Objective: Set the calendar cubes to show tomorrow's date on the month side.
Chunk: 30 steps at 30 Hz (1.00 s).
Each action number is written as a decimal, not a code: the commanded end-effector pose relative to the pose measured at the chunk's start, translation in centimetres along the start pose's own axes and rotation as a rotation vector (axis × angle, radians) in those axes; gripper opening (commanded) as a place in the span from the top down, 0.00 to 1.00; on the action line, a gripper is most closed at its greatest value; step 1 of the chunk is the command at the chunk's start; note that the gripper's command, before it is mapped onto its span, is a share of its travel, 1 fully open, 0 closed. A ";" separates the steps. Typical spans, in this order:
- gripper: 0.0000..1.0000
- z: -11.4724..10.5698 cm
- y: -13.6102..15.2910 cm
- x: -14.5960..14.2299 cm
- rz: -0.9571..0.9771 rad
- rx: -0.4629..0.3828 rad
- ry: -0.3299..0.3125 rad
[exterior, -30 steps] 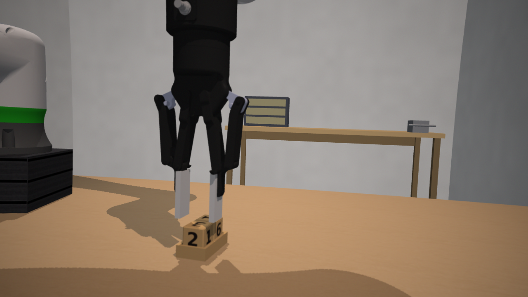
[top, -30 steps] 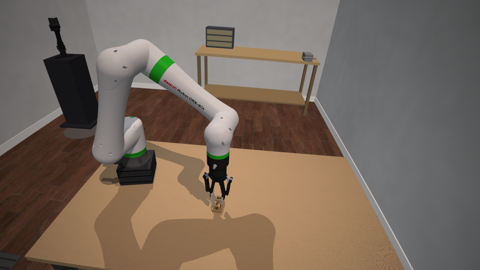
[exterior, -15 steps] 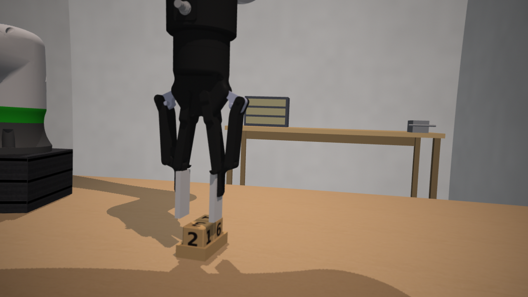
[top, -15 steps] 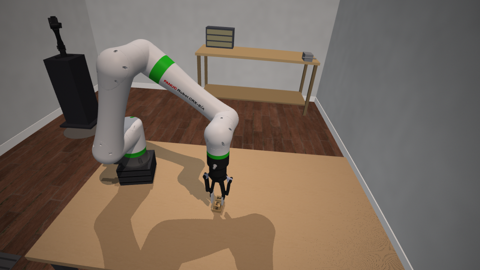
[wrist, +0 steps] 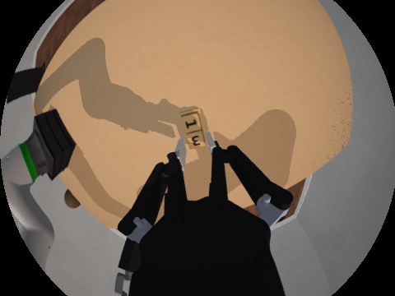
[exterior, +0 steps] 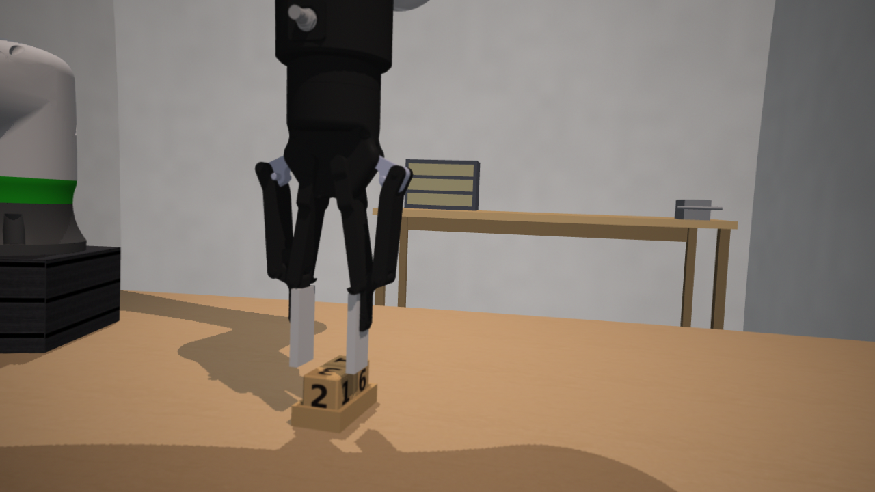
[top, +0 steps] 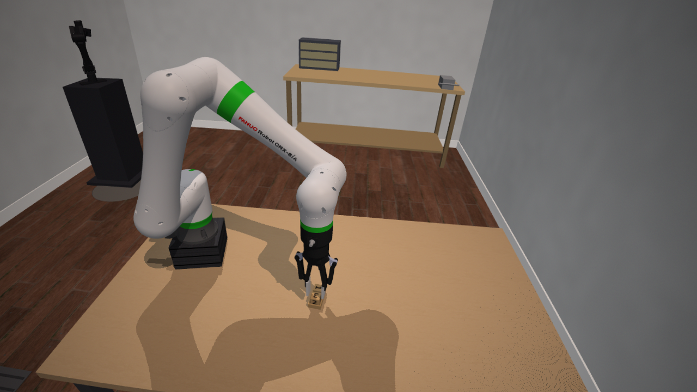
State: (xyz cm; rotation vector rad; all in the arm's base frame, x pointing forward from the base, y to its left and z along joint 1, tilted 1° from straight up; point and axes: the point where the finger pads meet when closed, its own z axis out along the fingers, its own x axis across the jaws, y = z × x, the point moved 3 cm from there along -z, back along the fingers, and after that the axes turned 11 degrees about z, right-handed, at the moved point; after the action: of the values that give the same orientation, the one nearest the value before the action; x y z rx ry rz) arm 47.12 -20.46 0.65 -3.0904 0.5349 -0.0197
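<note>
Calendar cubes in tray, gripper parted just above

Both calendar cubes sit in a small wooden tray (top: pixel 315 306) (exterior: pixel 314 418) (wrist: pixel 202 123) on the table (top: pixel 414 268) (exterior: pixel 550 379) (wrist: pixel 247 74). Near cube (top: pixel 316 296) (exterior: pixel 320 392) (wrist: pixel 195 141): 2 on the tray's near end, 3 on top, 1 on the long side. Far cube (top: pixel 318 288) (exterior: pixel 362 379) (wrist: pixel 190 123): 6 on that long side, 1 on top. Long side reads 16, digits upright. Top digits sideways in exterior view. Month name: can't make out.

Gripper (top: pixel 315 294) (exterior: pixel 328 367) (wrist: pixel 195 141) points down over the tray's near end. Jaws partway open, nothing held; pale fingers straddle the near cube's top from above. Contact: can't tell.

Arm (top: pixel 263 126) (exterior: pixel 36 134) (wrist: pixel 25 205) reaches over the tray; its black base (top: pixel 197 258) (exterior: pixel 79 293) (wrist: pixel 53 144) is well left of the tray in top view. Way behind the tray: workbench (top: pixel 370 80) (exterior: pixel 550 217) with drawer unit (top: pixel 319 53) (exterior: pixel 441 184) and gray block (top: pixel 446 81) (exterior: pixel 693 210).
</note>
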 end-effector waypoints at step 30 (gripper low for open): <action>0.64 2.6 0.0 0.0 0.000 0.000 0.000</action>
State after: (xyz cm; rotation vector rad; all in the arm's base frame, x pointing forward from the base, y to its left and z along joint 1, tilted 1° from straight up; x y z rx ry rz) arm 47.15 -20.45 -1.94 -3.0903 0.5349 -0.0198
